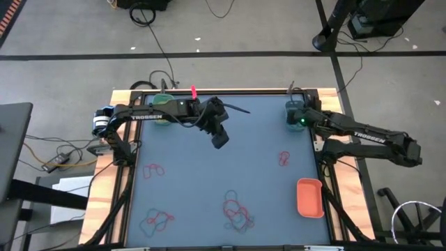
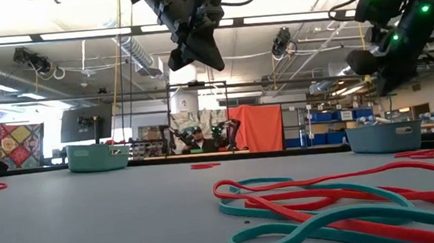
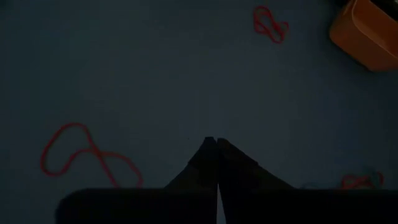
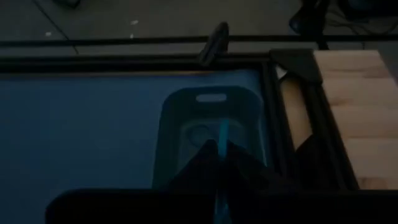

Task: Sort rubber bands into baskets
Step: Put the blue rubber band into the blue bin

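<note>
My right gripper [image 4: 219, 144] hangs at the far right of the table over the teal basket [image 4: 186, 106], shut on a teal rubber band [image 4: 222, 132]. My left gripper [image 3: 214, 142] is shut and empty, held high above the middle of the mat [image 1: 219, 136]. Red rubber bands [image 3: 84, 155] lie flat on the mat below it, and another red one [image 1: 283, 159] lies to the right. The green basket [image 1: 162, 110] stands at the far left under the left arm. The orange basket [image 1: 310, 197] stands near the right edge. My right gripper pinches the teal rubber band between its two fingers. A thin strip of the band [image 4: 222, 127] sticks out past the fingertips and runs back through the gap. The fingers slant down toward the far edge. The band is clear of the mat, above the teal basket's inside.
Tangles of red and teal bands lie near the front edge [image 1: 237, 213] and front left [image 1: 157, 222]; one more red band lies at the left [image 1: 153, 169]. A black frame and wooden border [image 4: 348, 106] edge the mat. Cables lie on the floor beyond.
</note>
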